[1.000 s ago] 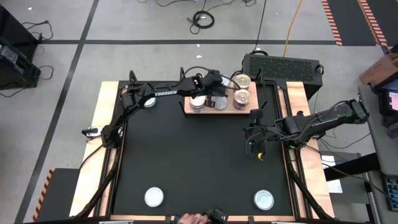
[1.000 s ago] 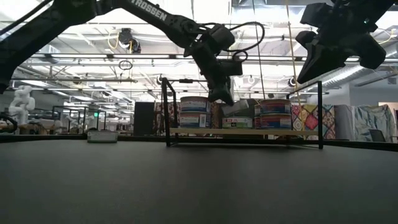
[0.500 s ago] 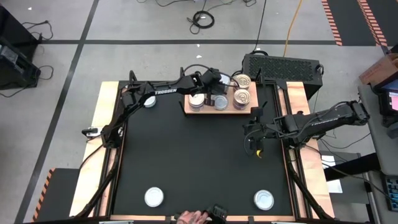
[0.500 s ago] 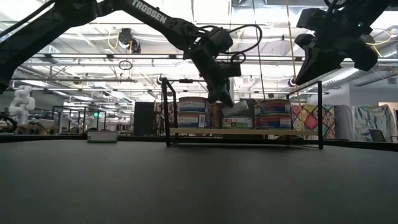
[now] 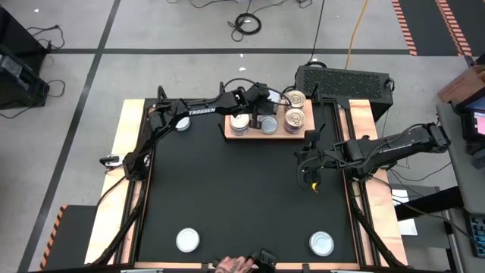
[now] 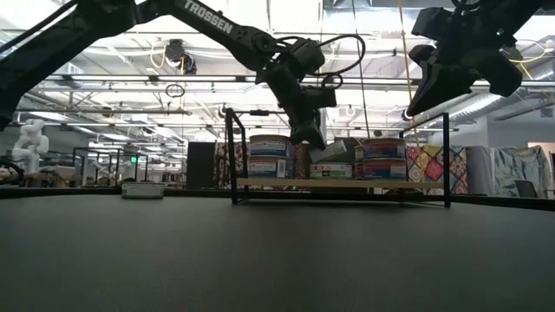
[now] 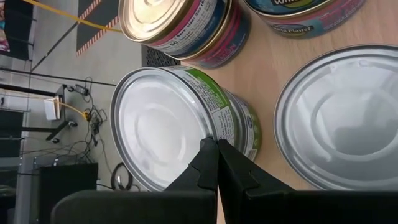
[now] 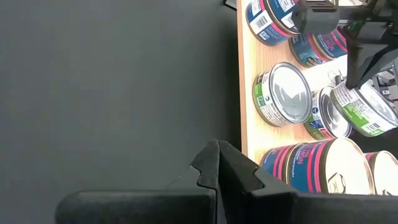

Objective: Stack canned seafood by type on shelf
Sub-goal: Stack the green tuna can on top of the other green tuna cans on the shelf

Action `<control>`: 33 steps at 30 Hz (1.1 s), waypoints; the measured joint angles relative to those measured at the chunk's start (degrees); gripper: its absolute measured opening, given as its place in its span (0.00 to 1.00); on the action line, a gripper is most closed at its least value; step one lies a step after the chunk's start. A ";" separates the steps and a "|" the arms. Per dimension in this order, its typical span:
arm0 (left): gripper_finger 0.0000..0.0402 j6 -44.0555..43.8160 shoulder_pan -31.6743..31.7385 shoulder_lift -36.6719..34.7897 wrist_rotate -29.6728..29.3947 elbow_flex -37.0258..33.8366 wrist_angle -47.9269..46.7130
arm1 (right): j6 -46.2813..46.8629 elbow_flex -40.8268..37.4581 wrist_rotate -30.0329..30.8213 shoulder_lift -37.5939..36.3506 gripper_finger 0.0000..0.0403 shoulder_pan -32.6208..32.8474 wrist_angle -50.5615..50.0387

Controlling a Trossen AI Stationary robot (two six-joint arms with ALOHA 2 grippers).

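The light-wood shelf [image 5: 261, 134] stands at the table's far side with several tins on it: a blue-labelled stack [image 5: 241, 123], a silver-topped tin [image 5: 269, 124] and gold-topped stacks [image 5: 294, 117]. My left gripper [image 5: 261, 105] is shut and hangs over the shelf's far middle. Its tips are at the rim of a white-topped, green-labelled tin [image 7: 168, 118]. My right gripper [image 5: 306, 162] is shut and empty. It is raised over the black mat, nearer than the shelf's right end. Three loose tins rest flat on the mat: far left [image 5: 183, 123], near left [image 5: 187, 240] and near right [image 5: 321, 243]. My left gripper's shut fingertips [image 7: 210, 149] point down at the near rim [image 7: 214, 127] of the green-labelled tin, which sits tilted on another tin. I cannot tell whether they touch it.
Thin black posts [image 6: 232, 156] stand at the shelf's edges. A black box [image 5: 345, 80] sits behind the table's far right. A person's hand [image 5: 233, 265] shows at the near edge. The black mat [image 5: 235, 189] lies bare between the shelf and the near tins.
My left gripper has drawn back a little toward the table's far edge and up. That has uncovered the silver-topped tin in the shelf's middle, which stays where it was. My right gripper has shifted slightly left.
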 joint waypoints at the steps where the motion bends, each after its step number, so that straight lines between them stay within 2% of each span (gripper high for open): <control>1: 0.00 0.00 0.00 -0.02 0.00 0.00 0.00 | -0.02 0.00 0.00 0.02 0.00 0.00 0.00; 33: 0.00 -0.31 -0.02 0.11 -0.74 0.00 -2.54 | 0.00 -0.02 -0.16 0.01 0.00 0.04 0.00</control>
